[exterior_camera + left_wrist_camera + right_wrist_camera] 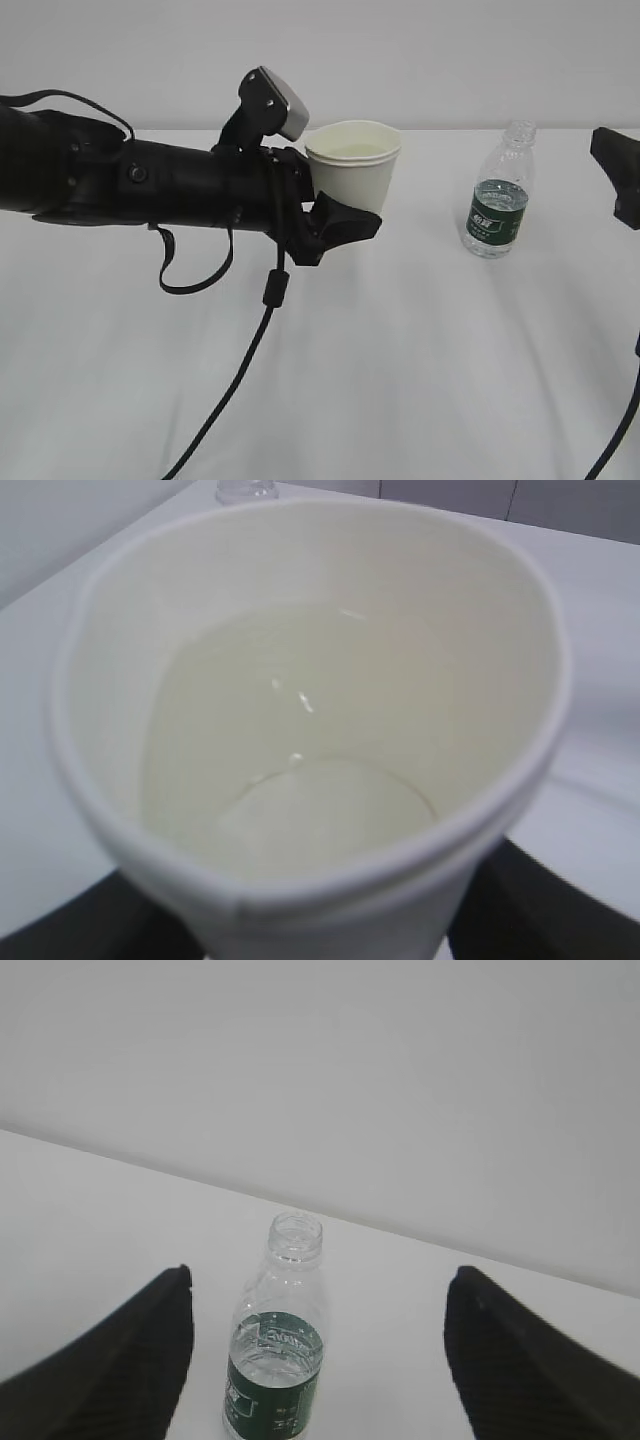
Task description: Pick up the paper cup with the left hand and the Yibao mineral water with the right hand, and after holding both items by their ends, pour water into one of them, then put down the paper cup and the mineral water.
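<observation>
Lowering gently suits the left hand [340,225], clamped on the water-filled paper cup [352,165] at frame centre; the right hand [315,1360], spread wide, fronts the Yibao mineral water [497,195] standing right.

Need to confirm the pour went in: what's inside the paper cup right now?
Clear water fills the lower part of the paper cup, held by the left claw; its round bottom shows through. Nothing else floats inside.
</observation>
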Motion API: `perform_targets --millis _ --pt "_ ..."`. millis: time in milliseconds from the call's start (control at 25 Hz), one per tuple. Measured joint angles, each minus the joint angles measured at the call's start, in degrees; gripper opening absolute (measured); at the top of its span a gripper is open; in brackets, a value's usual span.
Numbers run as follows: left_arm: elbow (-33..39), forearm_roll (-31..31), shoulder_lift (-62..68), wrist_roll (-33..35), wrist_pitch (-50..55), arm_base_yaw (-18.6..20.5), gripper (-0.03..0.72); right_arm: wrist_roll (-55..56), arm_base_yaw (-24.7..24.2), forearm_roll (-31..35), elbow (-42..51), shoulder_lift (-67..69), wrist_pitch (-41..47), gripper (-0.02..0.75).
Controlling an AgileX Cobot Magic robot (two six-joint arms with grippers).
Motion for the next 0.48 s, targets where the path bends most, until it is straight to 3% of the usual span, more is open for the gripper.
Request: perform_targets --millis 480 --pt "0.0 -0.37 0.0 0.0 0.21 4.28 0.445 1.24 0.0 -1.11 0.0 0.0 0.56 0.593"
